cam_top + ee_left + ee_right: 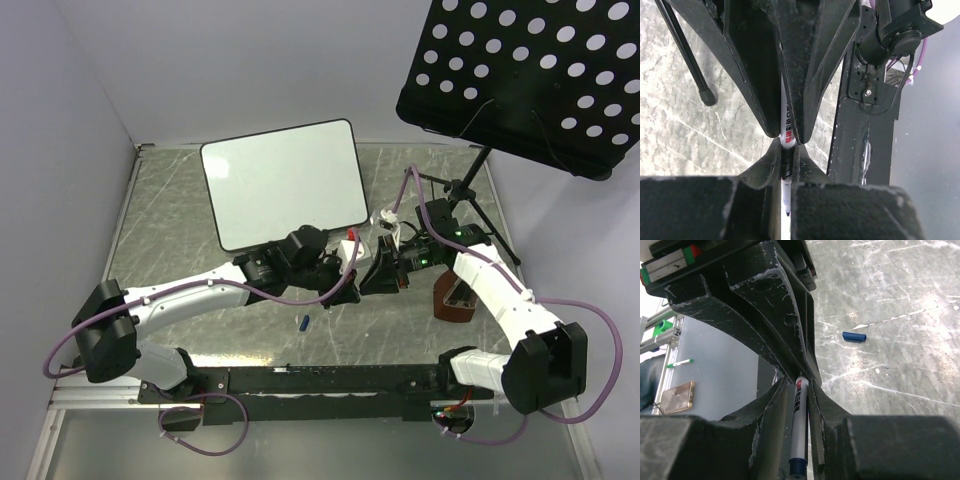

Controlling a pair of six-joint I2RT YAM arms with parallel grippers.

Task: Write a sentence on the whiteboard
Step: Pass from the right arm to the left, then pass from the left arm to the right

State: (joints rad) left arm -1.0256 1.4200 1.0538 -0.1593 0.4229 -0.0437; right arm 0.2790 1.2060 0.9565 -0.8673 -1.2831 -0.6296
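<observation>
From above, the whiteboard (283, 182) lies on the far side of the table (420, 335), its face plain white, well apart from a blue cap (304, 322). Left wrist: the left gripper (786, 152) pinches a marker (787, 131). Right wrist: the right gripper (801, 385) is part open around the same marker.

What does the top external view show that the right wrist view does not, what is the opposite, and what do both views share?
Only the top external view: the blank whiteboard and the perforated music stand. Only the right wrist view: the white marker clamped between black fingers, its blue end nearest the camera. Both: the blue cap lying loose on the marbled table.
</observation>
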